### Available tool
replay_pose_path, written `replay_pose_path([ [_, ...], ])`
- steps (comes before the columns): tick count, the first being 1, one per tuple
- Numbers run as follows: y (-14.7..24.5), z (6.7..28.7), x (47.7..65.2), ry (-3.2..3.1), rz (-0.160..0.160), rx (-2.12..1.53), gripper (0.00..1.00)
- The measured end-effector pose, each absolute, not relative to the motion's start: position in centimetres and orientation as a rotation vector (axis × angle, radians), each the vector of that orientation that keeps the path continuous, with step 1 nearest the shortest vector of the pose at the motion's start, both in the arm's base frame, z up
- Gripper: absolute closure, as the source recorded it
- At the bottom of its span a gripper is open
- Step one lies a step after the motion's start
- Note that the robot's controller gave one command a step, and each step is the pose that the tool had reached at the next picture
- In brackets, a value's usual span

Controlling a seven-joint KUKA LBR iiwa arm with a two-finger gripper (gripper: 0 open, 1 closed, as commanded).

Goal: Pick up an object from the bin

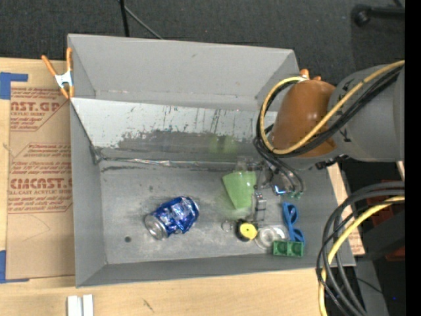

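The pincer (258, 199) hangs at the right edge of a pale green, translucent plastic cup (238, 188) that lies right of the middle of the grey metal bin (131, 183). Its metal tips seem to touch the cup's rim, but whether it is apart or together cannot be told. Just below the cup sits a small yellow disc (247, 231), with a clear round piece (268, 236) beside it. A blue plastic loop (291, 219) and a green block (288, 248) lie to the cup's lower right. A crushed, shiny blue can (172, 216) lies well to its left.
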State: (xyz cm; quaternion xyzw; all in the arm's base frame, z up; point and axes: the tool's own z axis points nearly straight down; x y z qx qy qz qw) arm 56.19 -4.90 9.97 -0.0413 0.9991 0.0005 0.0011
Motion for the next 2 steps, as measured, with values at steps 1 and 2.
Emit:
replay_pose_path([
  [1,-5.43,7.48,56.45,3.098,-0.003,-0.403,0.00],
  [2,-5.37,7.71,56.68,3.091,-0.005,-0.401,0.00],
])
